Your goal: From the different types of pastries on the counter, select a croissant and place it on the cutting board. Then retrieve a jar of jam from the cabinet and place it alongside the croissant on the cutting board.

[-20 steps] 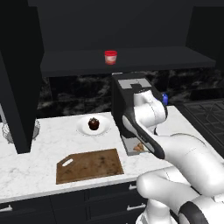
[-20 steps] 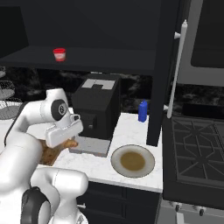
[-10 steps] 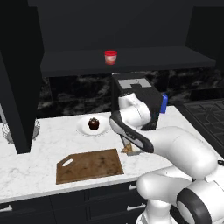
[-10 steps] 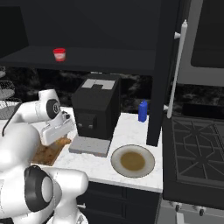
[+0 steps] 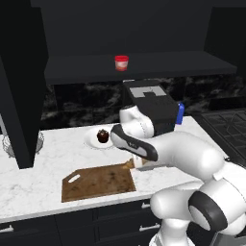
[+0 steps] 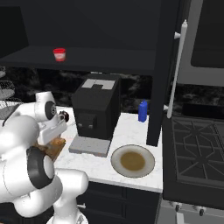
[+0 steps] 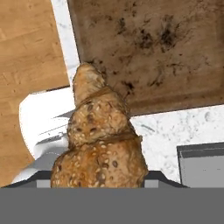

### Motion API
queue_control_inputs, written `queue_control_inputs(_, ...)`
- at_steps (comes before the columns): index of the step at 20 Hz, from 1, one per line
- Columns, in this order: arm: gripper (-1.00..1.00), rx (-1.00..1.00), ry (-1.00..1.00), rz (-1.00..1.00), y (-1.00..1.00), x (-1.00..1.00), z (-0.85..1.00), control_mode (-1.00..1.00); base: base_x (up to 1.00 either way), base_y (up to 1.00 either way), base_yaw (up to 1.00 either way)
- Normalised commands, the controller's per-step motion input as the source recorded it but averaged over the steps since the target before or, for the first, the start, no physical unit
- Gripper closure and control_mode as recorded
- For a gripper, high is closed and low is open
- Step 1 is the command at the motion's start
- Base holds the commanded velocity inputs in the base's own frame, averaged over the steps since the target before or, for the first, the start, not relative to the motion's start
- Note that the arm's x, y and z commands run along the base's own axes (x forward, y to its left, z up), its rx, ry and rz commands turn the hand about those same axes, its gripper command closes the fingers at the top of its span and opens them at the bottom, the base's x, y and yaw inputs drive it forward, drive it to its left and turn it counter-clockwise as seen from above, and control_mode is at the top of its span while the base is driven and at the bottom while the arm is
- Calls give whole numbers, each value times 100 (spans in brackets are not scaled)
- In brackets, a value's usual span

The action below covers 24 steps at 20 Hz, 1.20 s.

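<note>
No writing or brand could be read on anything: the jar of jam (image 5: 121,63) showed a pale band between red lid and red contents, but any lettering there was too small to make out, and the blue bottle (image 6: 143,111) beside the black coffee machine (image 6: 97,111) bore no legible label. In the hand view the croissant (image 7: 100,141) stood large between the fingers of the hand (image 7: 99,179), pinched at its lower end; the fingertips themselves showed on either side of the pastry, and its base was cut off by the picture's bottom edge. It hung beside the far corner of the cutting board (image 5: 98,182), above the white marble counter (image 5: 38,180). From the left base view the arm's own forearm covered most of the croissant. The chocolate cupcake (image 5: 102,136) sat on a white plate behind the board, partly screened by the arm from the right. The jar stood on the dark cabinet shelf (image 5: 144,68).
</note>
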Motion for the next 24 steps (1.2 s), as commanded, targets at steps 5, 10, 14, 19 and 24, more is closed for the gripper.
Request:
queue_control_inputs(5, 100, 13, 4, 6, 29, 23, -32, -100, 0, 0, 0)
queue_control_inputs(10, 100, 2, 1, 5, 43, 16, -30, -100, 0, 0, 0)
queue_control_inputs(14, 100, 0, 0, 4, 42, 12, -25, -100, 0, 0, 0)
queue_control_inputs(19, 100, 2, 0, 4, 19, 24, -25, -100, 0, 0, 0)
queue_control_inputs(24, 100, 1, 0, 4, 18, 38, -35, -100, 0, 0, 0)
